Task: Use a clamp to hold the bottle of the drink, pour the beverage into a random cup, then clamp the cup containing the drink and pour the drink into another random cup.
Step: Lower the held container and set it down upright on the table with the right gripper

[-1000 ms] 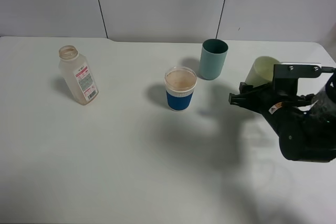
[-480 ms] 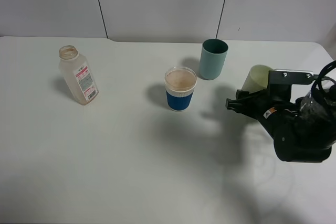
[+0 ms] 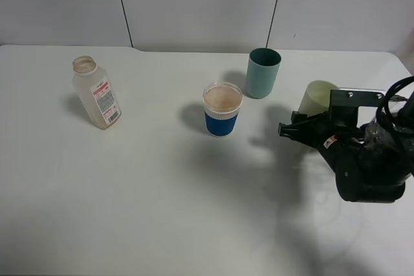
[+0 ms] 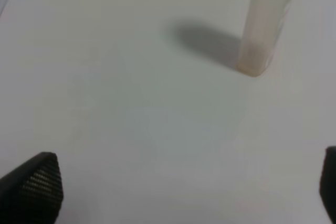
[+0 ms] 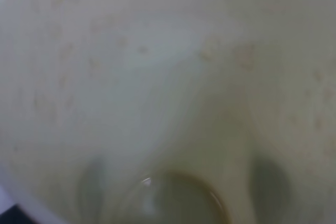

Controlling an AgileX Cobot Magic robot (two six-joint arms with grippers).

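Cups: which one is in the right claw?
The pale yellowish-green cup, half hidden behind the right claw. The teal cup and the blue-and-white cup stand free.

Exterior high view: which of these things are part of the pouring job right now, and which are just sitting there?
In the job:
- pale green cup, at the right gripper
- drink, a little in that cup's bottom
- blue cup, white-rimmed, mid-table, the one poured into

Just sitting there:
- teal cup, empty
- bottle, standing far left
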